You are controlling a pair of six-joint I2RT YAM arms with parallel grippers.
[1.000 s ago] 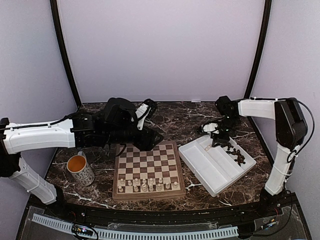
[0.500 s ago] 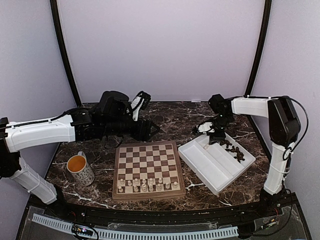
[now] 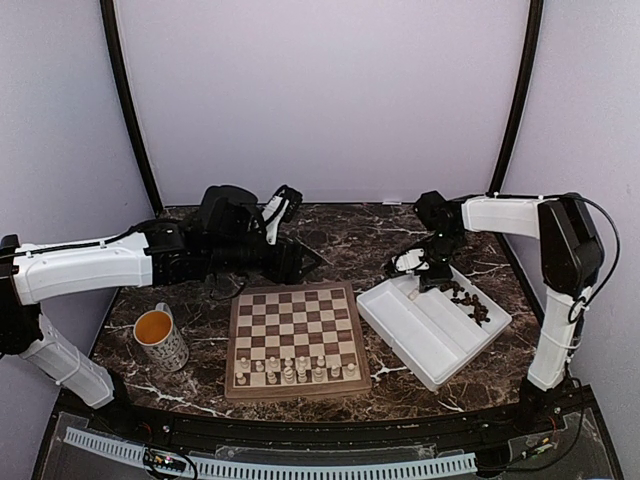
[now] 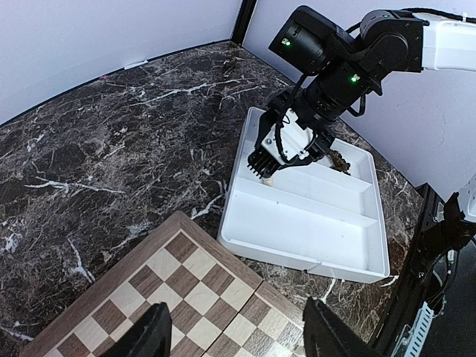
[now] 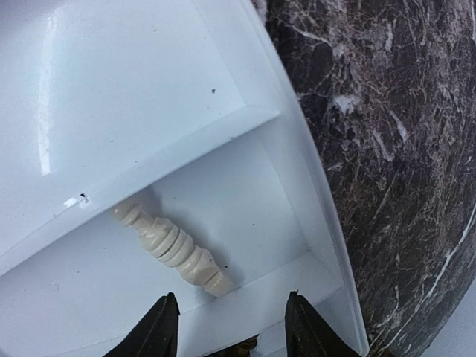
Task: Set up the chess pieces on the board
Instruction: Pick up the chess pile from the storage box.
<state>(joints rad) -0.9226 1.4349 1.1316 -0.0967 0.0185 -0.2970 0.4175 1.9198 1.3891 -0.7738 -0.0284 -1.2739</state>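
Item: cream piece (image 5: 169,249), lying on its side in the middle compartment of the white tray (image 5: 311,193), beside the divider.
Right tool (image 5: 230,316): wide, empty, poised above it.
Left tool (image 4: 238,338): wide, empty, over the board (image 3: 295,315)'s far edge.
Step, as judged: pickup. Next you lower the right tool and close it across the piece's body, clear of the divider.

Board (image 3: 296,315) tan-and-brown checked; tray (image 3: 418,336) white; table (image 3: 360,245) dark marble, white-veined; piece (image 5: 172,245) cream; walls (image 3: 320,100) pale lilac
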